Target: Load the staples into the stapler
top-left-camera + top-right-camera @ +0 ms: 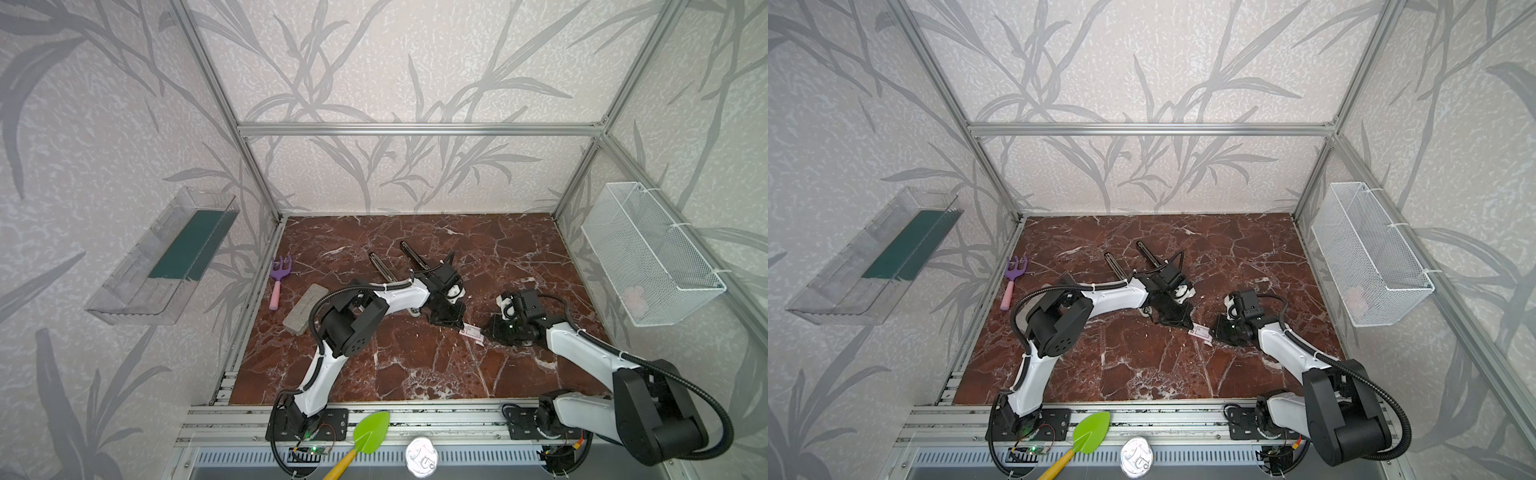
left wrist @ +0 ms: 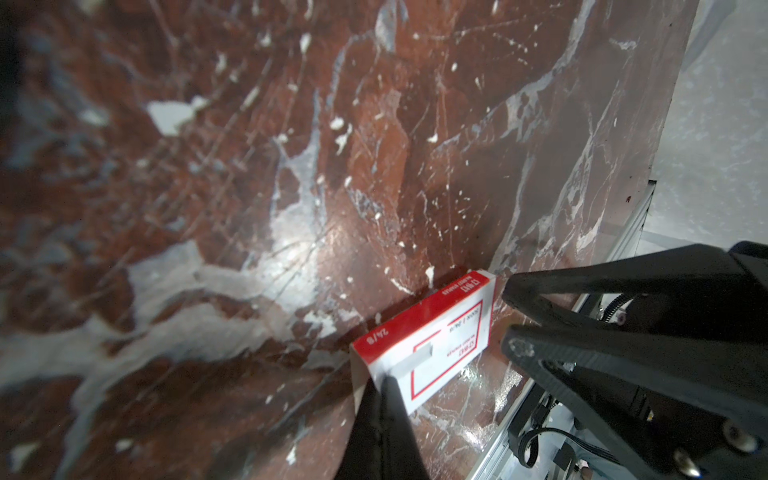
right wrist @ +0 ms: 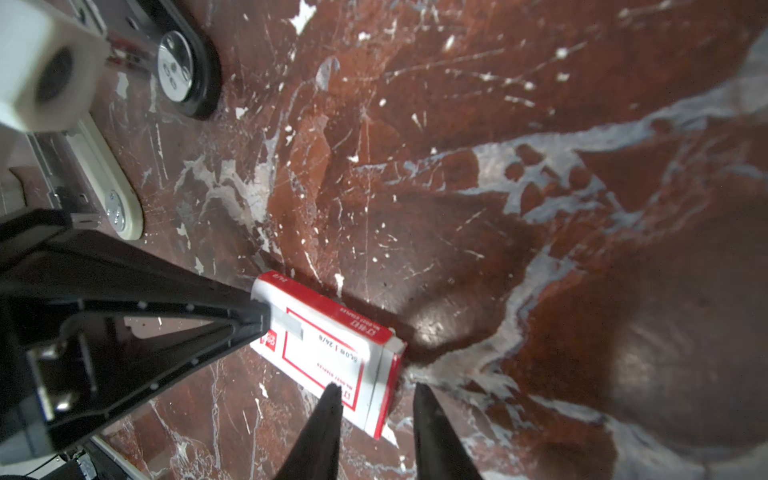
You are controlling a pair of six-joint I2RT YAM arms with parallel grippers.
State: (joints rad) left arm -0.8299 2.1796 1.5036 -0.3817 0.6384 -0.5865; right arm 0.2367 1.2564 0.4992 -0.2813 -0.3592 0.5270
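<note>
staple box (image 1: pixel 471 332): white with red edges and a red frame, lying flat on the red-brown marble tabletop (image 1: pixel 415 365), between the two grippers.
left gripper (image 2: pixel 384 388): fingertips pressed together, resting on one short end of the box over a grey strip; printed or real staples, cannot tell; whether anything is pinched, cannot tell.
right gripper (image 3: pixel 376 395): fingers spread with a clear gap, at the opposite short end of the box; one tip over the white top face, the other just past the red end; contact unclear.
black stapler (image 3: pixel 187 70): rounded end with a round silver plate, flat on the tabletop beyond the left gripper, well apart from the box; largely covered by the left arm in both top views.
beige-and-black stapler (image 3: pixel 120 203): beige rounded base just beside the black one, nearer the box, not touching it.
left of the table: purple-and-pink toy rake (image 1: pixel 279 282) near the frame edge; grey block (image 1: pixel 305 307) beside the left arm's elbow.
front rail: green toy shovel (image 1: pixel 368 432) with a yellow handle.
walls: clear plastic bin (image 1: pixel 162 257) on the left, white mesh basket (image 1: pixel 648 253) on the right.
</note>
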